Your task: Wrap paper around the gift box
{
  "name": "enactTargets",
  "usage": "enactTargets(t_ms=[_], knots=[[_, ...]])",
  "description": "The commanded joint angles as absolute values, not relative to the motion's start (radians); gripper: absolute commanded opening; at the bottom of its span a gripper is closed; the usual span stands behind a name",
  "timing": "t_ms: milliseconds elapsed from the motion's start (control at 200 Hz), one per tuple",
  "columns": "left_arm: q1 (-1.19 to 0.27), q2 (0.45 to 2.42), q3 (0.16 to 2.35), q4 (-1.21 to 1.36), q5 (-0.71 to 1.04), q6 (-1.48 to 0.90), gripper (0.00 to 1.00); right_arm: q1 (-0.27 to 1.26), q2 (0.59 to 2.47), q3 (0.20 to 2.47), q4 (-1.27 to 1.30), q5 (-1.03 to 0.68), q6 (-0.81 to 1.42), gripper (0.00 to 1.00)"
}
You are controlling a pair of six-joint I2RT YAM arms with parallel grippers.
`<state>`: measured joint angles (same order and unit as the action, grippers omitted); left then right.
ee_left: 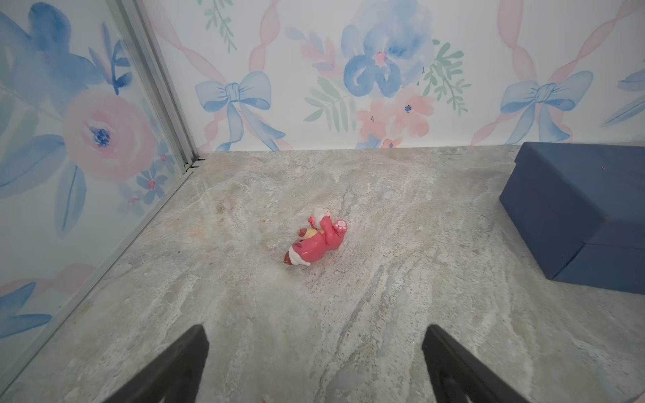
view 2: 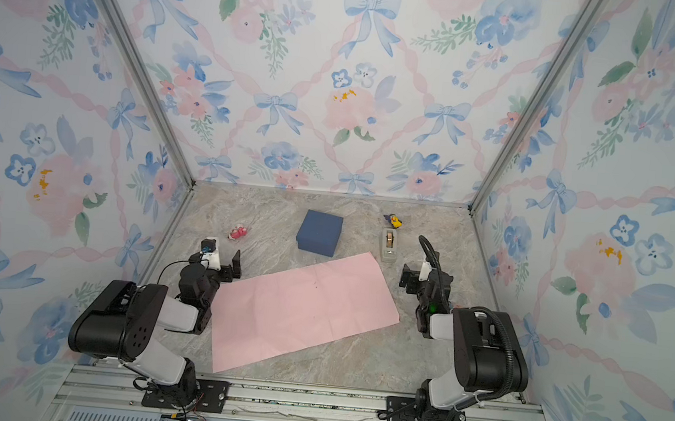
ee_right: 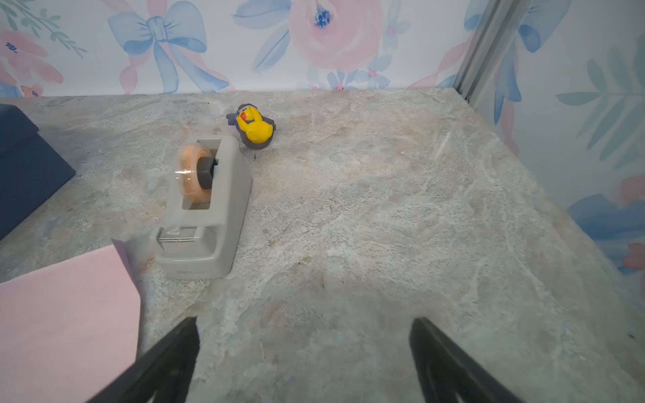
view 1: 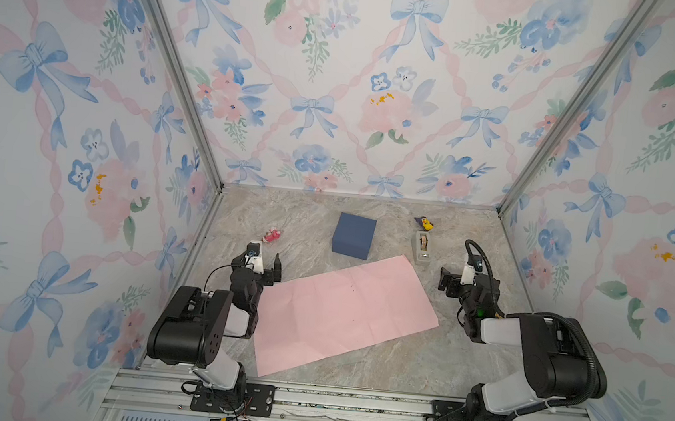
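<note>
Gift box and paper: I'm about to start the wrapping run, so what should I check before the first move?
1. Left gripper open and empty: ok.
2. Right gripper open and empty: ok.
3. Paper spread out, pink face up, nothing on it: ok.
4. Gift box on the paper: not ok; it stands on the table beyond the far edge.
5. Box lid on: ok.
6. Tape dispenser loaded with a roll: ok.
</note>
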<state>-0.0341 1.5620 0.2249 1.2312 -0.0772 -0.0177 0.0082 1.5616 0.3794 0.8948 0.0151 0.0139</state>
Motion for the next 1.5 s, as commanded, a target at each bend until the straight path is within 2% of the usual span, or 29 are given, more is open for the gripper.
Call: enactTargets(t_ms=[0,1015,1105,1165,1315,1495], knots=[[-0.039,1.574,0.234,1.232,-0.078,0.000,0.98,0.017,1.552,0.391,0.913,0.016,0.006,0.96],[-0.025,1.567,0.233,1.230,-0.048,-0.010,0.98,0.014,1.552,0.391,0.914,0.011,0.008,0.96],[-0.065,1.519,0.258,1.162,-0.099,0.025,0.98,0.014,1.496,0.376,0.906,-0.005,0.006,0.96],[-0.086,1.470,0.311,1.021,-0.113,0.046,0.98,0.013,1.396,0.383,0.803,-0.019,0.003,0.96],[-0.149,1.392,0.415,0.815,-0.194,0.072,0.98,0.073,1.163,0.581,0.195,-0.062,0.027,0.96],[-0.181,1.334,0.539,0.553,-0.146,-0.058,0.97,0.364,1.063,0.749,-0.207,0.059,0.025,0.96]])
